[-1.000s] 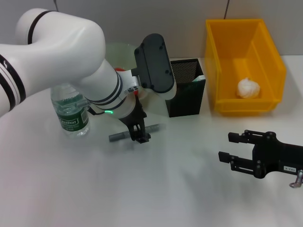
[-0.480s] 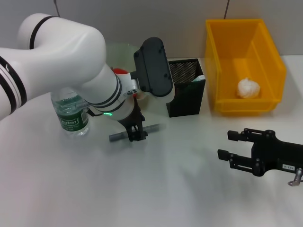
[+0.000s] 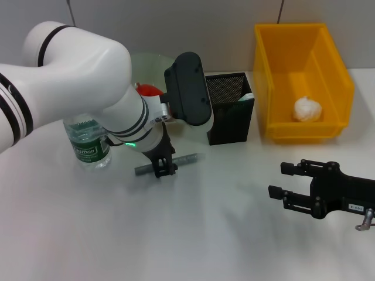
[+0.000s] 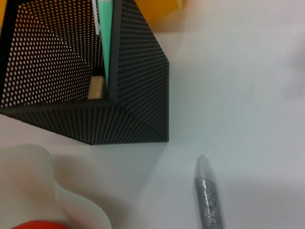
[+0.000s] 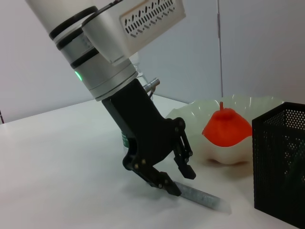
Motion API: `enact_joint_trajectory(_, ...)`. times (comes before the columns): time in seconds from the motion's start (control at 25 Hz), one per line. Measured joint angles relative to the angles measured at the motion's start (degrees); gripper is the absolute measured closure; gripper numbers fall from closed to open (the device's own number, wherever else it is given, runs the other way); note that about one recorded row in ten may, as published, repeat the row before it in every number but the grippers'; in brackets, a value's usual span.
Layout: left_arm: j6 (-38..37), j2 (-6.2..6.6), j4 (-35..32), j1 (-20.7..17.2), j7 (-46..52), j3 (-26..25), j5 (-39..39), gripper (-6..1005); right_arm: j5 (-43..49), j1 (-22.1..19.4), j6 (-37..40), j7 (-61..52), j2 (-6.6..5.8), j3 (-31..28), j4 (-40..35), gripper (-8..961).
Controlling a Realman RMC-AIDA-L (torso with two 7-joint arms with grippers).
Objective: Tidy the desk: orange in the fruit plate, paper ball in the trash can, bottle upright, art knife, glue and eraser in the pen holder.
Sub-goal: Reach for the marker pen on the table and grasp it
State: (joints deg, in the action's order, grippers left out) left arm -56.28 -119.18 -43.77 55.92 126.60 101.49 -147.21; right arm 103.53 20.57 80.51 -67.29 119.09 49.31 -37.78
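Observation:
My left gripper (image 3: 164, 167) stands open over a grey glittery stick (image 3: 184, 158) with a pale tip, apparently the glue (image 5: 202, 196), with a finger on either side of it (image 5: 180, 180). It lies on the table in front of the black mesh pen holder (image 3: 231, 117). Inside the holder (image 4: 128, 71) sit the tan eraser (image 4: 96, 87) and a green flat item (image 4: 106, 43). The orange (image 3: 147, 89) rests in the pale-green fruit plate (image 3: 140, 61). Behind my left arm the bottle (image 3: 88, 140) stands upright. The paper ball (image 3: 307, 109) lies in the yellow trash can (image 3: 337, 76). My right gripper (image 3: 281, 181) hovers open at the front right, holding nothing.
The trash can stands at the back right, just beside the pen holder. My bulky left arm covers much of the fruit plate and part of the bottle. Bare white table stretches across the front and the middle.
My left gripper has slid a little to the left along the grey stick, and more of the orange shows behind the arm. The right gripper has barely moved.

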Motion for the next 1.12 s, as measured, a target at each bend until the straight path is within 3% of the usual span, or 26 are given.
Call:
enact_joint_trajectory(0.6,-0.37,0.0,1.2,0.42,0.37,-0.06,-0.15,683,0.0,0.18,0.03,-0.03,0.0,0.0,0.09,326)
enact_joint_trajectory(1.12,-0.41,0.0,1.32,0.42,0.2,-0.07,-0.21,789,0.0,0.51,0.01,-0.04,0.0,0.0,0.49,327)
